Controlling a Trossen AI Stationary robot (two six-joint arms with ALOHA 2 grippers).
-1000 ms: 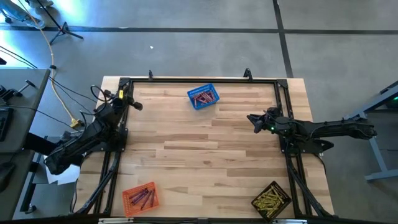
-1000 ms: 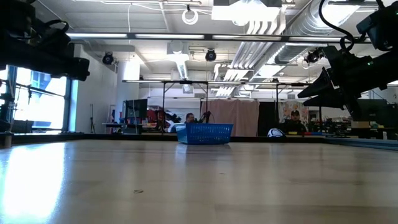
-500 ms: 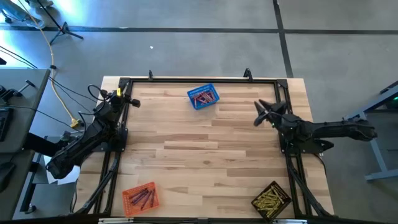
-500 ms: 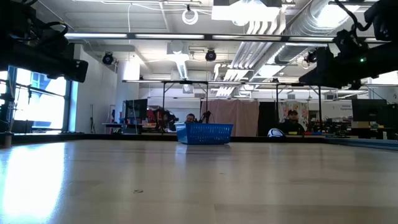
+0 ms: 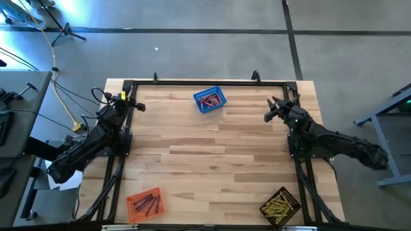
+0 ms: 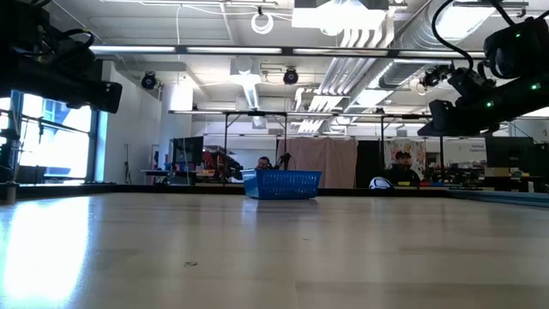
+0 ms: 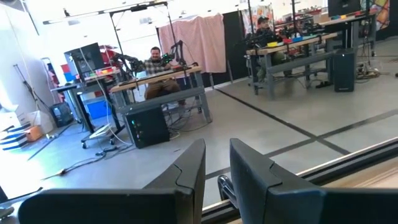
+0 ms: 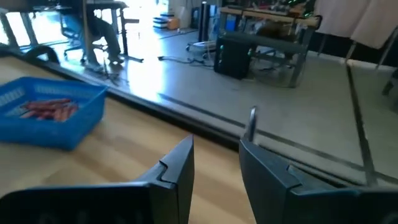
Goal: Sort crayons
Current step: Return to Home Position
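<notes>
**A:** What has changed over the last second?

**B:** The right arm has folded back toward its base at the right edge of the table. Its forearm pointed straight out to the right before. Now it slants toward the near right corner. The right gripper has drifted toward the far edge and hangs above the wood. The left arm has not moved.

**A:** And the fingers?

**B:** The right fingers stand apart with nothing between them. The left gripper, parked at the left edge, shows a narrow gap and is also empty.

**A:** Where are the crayons?

**B:** I see none loose on the table.
- Red crayons lie in the blue basket at the middle of the far edge.
- Purplish ones are in the orange basket near the left corner.
- Yellow ones are in the black basket near the right corner.

**A:** How should the return home go?

**B:** The sorting looks finished, so only parking seems left. The right arm would do best to stay raised, fold in slowly and keep well clear of the blue basket. It should settle at its own edge, mirroring the left arm. The main risk is a low swing that clips a basket.
</notes>
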